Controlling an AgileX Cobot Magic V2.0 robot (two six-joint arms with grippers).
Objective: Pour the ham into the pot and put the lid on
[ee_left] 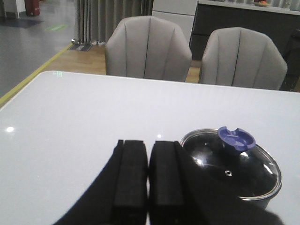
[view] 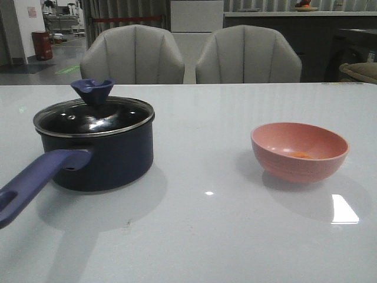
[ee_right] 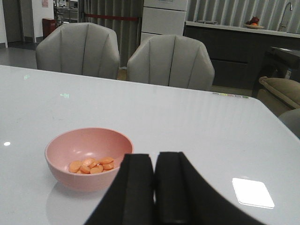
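Observation:
The dark navy pot (view: 103, 159) stands at the table's left with its purplish handle (view: 35, 183) pointing toward me. The glass lid (view: 94, 118) with its blue knob (view: 93, 91) sits on the pot; it also shows in the left wrist view (ee_left: 236, 168). A pink bowl (view: 299, 150) at the right holds several orange ham slices (ee_right: 92, 165), barely seen in the front view (view: 301, 155). My left gripper (ee_left: 148, 147) is shut and empty, near the pot. My right gripper (ee_right: 154, 159) is shut and empty, beside the bowl (ee_right: 86, 157). Neither arm shows in the front view.
The white table (view: 206, 236) is glossy with light reflections. Two grey chairs (view: 132, 56) (view: 247, 56) stand behind its far edge. A dark counter runs along the back wall.

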